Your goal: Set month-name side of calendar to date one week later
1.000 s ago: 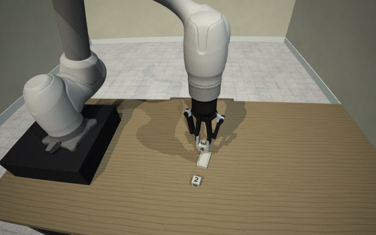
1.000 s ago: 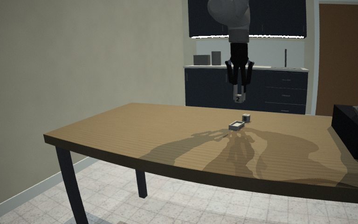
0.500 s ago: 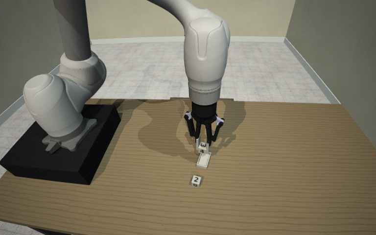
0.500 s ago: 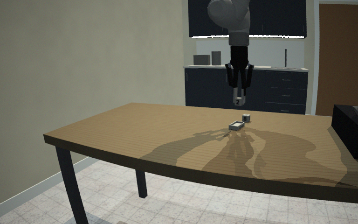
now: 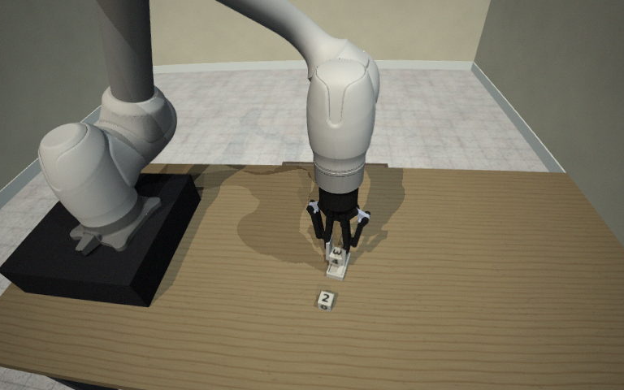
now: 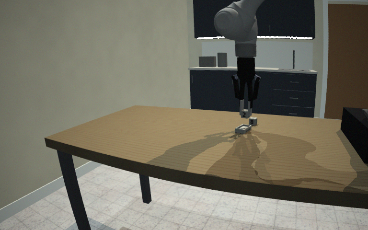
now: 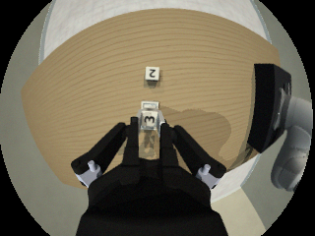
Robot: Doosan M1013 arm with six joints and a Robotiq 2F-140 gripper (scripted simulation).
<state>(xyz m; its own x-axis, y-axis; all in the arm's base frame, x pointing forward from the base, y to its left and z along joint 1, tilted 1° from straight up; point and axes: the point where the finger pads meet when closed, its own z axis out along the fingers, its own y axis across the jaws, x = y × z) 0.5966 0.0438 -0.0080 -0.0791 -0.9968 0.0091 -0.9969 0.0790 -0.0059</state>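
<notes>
Gripper (image 5: 337, 249) (image 6: 245, 109) (image 7: 149, 115): one, part-closed on a numbered cube (image 5: 336, 256) (image 6: 245, 113) (image 7: 150, 119), apparently poised for the tray (image 5: 335, 276) (image 6: 242, 129) (image 7: 150, 105). Second cube (image 5: 325, 300) (image 6: 252, 121) (image 7: 152, 74): on table (image 5: 474, 270) (image 6: 157, 136) (image 7: 207, 64), perhaps awaiting its turn.

tray (image 5: 335, 276) (image 7: 150, 103) partly hidden behind held cube (image 5: 336, 256) (image 7: 150, 120), upper arm (image 5: 276, 16) cut off

dark cabinets (image 6: 209, 88), a brown door (image 6: 351, 56) and pale tiled floor (image 5: 426, 110) (image 6: 163, 208) surround a wooden table (image 5: 474, 270) (image 6: 157, 131) (image 7: 207, 59).
</notes>
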